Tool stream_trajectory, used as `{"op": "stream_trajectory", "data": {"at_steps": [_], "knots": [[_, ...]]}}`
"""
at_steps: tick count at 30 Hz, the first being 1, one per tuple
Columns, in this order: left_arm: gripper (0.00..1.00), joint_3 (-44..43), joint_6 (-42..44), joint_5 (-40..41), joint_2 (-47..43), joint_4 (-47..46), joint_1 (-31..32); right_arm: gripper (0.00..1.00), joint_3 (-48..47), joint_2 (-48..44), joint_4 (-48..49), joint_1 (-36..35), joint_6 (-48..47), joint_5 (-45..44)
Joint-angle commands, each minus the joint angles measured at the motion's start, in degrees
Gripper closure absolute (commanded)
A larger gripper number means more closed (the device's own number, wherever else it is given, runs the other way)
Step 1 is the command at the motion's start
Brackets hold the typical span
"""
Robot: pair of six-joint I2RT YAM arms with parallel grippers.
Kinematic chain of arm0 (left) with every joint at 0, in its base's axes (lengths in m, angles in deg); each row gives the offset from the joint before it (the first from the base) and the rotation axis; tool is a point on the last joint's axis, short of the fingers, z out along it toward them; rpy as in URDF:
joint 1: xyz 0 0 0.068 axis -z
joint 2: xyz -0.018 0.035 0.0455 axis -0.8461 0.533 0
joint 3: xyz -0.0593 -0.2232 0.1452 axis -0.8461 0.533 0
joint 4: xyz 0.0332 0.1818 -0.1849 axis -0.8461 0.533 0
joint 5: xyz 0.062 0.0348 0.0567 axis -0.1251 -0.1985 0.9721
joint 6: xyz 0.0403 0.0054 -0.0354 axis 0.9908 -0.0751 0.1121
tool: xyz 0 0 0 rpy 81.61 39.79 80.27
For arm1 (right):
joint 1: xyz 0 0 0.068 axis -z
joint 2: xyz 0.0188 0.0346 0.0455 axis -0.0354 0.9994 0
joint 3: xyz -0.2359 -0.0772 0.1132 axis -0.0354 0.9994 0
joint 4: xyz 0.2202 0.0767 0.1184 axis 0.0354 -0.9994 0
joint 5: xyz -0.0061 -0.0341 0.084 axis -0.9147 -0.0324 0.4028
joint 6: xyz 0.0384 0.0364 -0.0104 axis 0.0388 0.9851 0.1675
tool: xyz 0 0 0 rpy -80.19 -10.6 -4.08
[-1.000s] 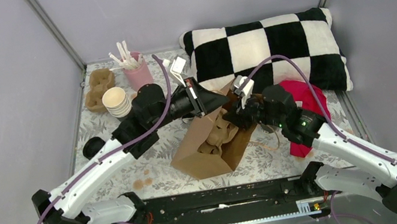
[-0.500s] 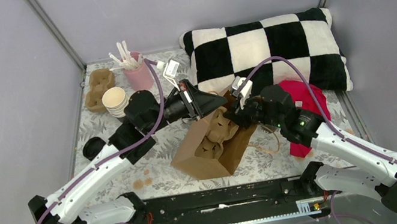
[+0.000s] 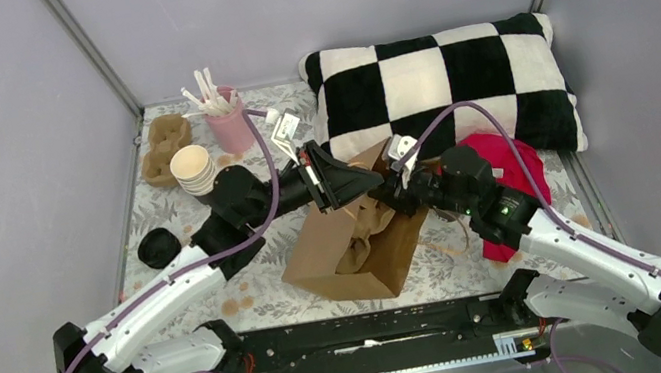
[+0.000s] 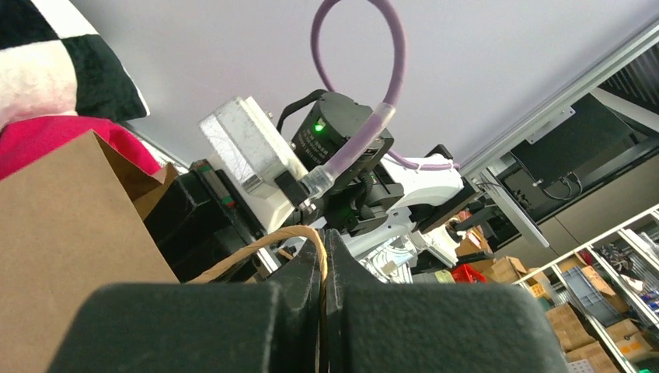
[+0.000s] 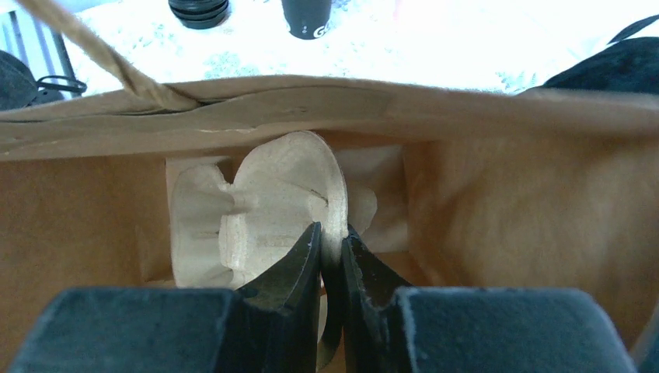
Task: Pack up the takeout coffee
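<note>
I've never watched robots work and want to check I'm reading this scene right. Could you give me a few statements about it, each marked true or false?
1. The left gripper pinches the handle of the paper bag. True.
2. The right gripper is open and empty. False: it is shut on the cup tray inside the bag.
3. The pillow is striped. False: it has black and white checks.
4. A pink cup holds white sticks. True.
5. The black cup sits inside the bag. False: it stands on the table beyond the bag.
</note>
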State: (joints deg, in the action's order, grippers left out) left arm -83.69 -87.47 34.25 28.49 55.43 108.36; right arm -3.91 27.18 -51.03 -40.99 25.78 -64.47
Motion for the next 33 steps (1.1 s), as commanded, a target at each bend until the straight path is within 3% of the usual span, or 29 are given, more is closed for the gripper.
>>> {"op": "stream_trajectory", "data": {"at_steps": [1, 13, 22, 28, 33], "knots": [[1.00, 1.76, -1.36, -3.27, -1.08, -10.30, 0.19, 0.97, 3.45, -1.16, 9.72, -0.39, 1.28, 5.17], [1.00, 2.98, -2.23, -2.38, -1.91, -12.24, 0.23, 0.92, 3.53, -1.21, 9.42, -0.39, -2.61, 8.09], [1.00, 6.06, -2.63, -0.68, -4.16, -14.69, 0.23, 0.92, 4.74, 1.01, 15.55, -0.39, 0.47, 16.52], [1.00, 7.12, -2.67, -0.13, -5.12, -15.97, 0.19, 0.91, 2.23, 3.25, 11.37, -0.39, -1.37, 18.17], [1.00, 7.47, -2.29, 0.18, -5.61, -15.83, 0.21, 0.82, 0.97, 3.35, 7.55, -0.40, -4.50, 17.48]]}}
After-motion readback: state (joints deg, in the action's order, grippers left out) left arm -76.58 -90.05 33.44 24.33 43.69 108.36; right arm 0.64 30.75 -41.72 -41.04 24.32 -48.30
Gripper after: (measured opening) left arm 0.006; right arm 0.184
